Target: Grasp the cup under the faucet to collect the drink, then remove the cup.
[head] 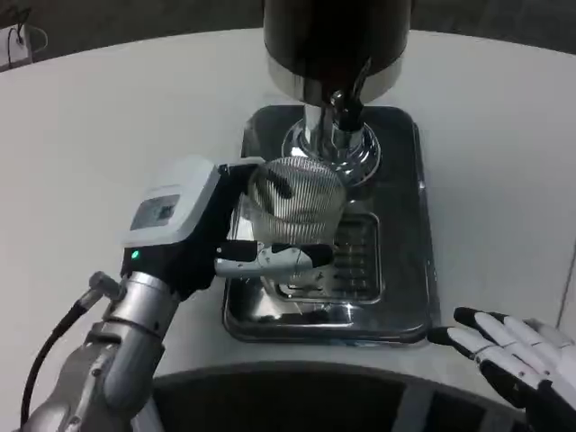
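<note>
Already the left hand (236,236) grips the upright ribbed cup (295,200) just below the faucet (346,101), while the right hand (513,351) is held open, well apart.

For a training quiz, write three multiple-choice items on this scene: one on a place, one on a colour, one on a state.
1. Where is the ribbed cup?
A. Above the metal tray, below the faucet
B. On the bare table
C. Beside the right hand

2. What colour is the tabletop?
A. Black
B. White
C. Red

3. What is the left hand doing?
A. Resting flat
B. Pressing the faucet
C. Gripping the cup

Key: 1 A, the cup is above the tray below the spout. 2 B, the surface is white. 3 C, its fingers wrap the cup, while the right hand is held open above the table.
</note>
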Controlling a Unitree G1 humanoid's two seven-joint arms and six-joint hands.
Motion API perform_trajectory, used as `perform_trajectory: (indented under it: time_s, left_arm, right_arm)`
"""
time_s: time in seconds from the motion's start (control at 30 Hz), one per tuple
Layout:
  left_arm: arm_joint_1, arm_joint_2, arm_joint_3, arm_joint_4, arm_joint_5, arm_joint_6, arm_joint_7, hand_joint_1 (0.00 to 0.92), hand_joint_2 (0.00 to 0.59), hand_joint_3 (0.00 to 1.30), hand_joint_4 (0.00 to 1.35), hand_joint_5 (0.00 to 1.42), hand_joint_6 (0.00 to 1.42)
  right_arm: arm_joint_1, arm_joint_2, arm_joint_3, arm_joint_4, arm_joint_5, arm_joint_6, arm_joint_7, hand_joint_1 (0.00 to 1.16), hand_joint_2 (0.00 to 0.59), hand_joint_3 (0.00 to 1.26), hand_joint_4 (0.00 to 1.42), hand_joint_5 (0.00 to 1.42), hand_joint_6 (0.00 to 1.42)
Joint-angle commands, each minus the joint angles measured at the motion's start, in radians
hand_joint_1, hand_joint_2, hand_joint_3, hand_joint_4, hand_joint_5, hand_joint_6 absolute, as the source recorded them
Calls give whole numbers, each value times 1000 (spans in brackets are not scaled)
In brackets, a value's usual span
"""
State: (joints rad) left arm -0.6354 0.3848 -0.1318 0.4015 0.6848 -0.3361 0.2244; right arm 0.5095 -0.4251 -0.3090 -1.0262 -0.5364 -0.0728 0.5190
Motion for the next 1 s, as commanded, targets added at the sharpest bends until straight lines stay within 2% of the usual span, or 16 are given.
perform_trajectory:
  time_s: [0.03, 0.17, 0.23, 0.33, 0.37, 0.4, 0.47, 0.53, 0.77, 1.0]
  left_arm:
    - [-48, 5, -30, 37, 10, 10, 25, 500, 0, 956, 1058, 1278, 1424]
    - [-72, 2, -60, 56, 17, 24, 16, 462, 0, 834, 935, 1194, 1424]
    - [-78, 5, -73, 59, 18, 27, 15, 397, 0, 746, 829, 1127, 1424]
    - [-86, 12, -92, 66, 22, 34, 2, 223, 21, 615, 691, 1032, 1386]
    - [-89, 15, -97, 68, 20, 36, -5, 196, 16, 575, 631, 989, 1356]
    - [-93, 19, -102, 71, 16, 38, -14, 175, 13, 526, 543, 889, 1279]
    - [-100, 29, -108, 74, 14, 44, -32, 151, 4, 489, 461, 801, 1209]
    - [-103, 36, -110, 74, 12, 49, -41, 109, 0, 417, 342, 657, 1060]
    - [-102, 59, -111, 64, 0, 62, -59, 77, 2, 336, 182, 449, 795]
    - [-57, 82, -80, -20, -50, 54, -93, 43, 7, 293, 117, 371, 710]
  right_arm:
    - [6, -2, -9, -5, 14, -14, -3, 416, 474, 105, 0, 0, 0]
    - [4, -5, -13, 2, 18, -12, -3, 412, 475, 105, 0, 0, 0]
    - [4, -5, -14, 4, 18, -10, -3, 411, 475, 105, 0, 0, 0]
    - [4, -2, -10, 8, 15, -7, -4, 408, 476, 105, 0, 0, 0]
    - [3, -2, -8, 9, 14, -7, -4, 408, 476, 105, 0, 0, 0]
    - [3, -1, -7, 10, 14, -6, -4, 407, 476, 105, 0, 0, 0]
    - [1, 1, -1, 12, 12, -5, -5, 406, 476, 107, 0, 0, 0]
    - [-3, 2, 7, 15, 10, -3, -6, 405, 476, 109, 0, 0, 0]
    - [-27, 0, 30, 25, 3, 4, -5, 403, 476, 114, 0, 0, 2]
    - [-47, -4, 41, 35, -1, 15, 0, 401, 476, 114, 0, 0, 2]
